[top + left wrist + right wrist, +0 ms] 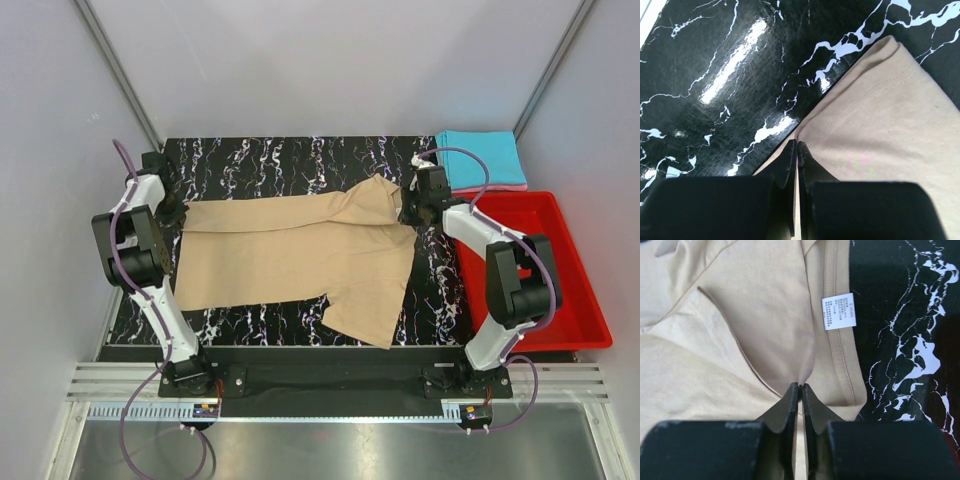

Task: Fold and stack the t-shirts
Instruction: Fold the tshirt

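As tan shirt (290,255) lies spread, left gripper (797,146), right gripper (801,386) pinch opposite edges.

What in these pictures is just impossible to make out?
- Right wrist view: print on the tan t-shirt's label, too small to read.
- Top view: pink t-shirt, only an edge shows under the cyan t-shirt.
- Top view: part of the red bin's floor, behind the right arm.
- Left wrist view: cloth under the left end effector, which covers it.
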`<action>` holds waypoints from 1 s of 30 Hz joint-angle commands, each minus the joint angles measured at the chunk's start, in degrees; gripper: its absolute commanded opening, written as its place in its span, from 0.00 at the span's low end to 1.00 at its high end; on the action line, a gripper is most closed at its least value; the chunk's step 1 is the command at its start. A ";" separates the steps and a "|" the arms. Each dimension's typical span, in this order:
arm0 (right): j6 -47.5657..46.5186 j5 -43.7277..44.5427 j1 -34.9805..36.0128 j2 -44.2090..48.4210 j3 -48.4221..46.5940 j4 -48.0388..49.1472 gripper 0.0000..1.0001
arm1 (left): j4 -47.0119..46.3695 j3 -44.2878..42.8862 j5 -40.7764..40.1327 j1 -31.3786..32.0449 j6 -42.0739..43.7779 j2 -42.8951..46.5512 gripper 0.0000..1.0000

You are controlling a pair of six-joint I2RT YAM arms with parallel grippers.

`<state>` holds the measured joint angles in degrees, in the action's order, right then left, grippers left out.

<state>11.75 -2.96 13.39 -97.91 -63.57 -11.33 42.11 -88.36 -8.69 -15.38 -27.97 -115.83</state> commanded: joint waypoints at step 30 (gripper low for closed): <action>-15.62 -24.20 -0.29 -31.20 -43.83 -20.13 0.43 | -8.27 -7.97 21.00 0.00 -4.46 -9.50 0.46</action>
<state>-1.28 -21.85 13.34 -127.72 -104.29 -29.93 32.88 -93.27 15.35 -15.18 -33.23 -123.98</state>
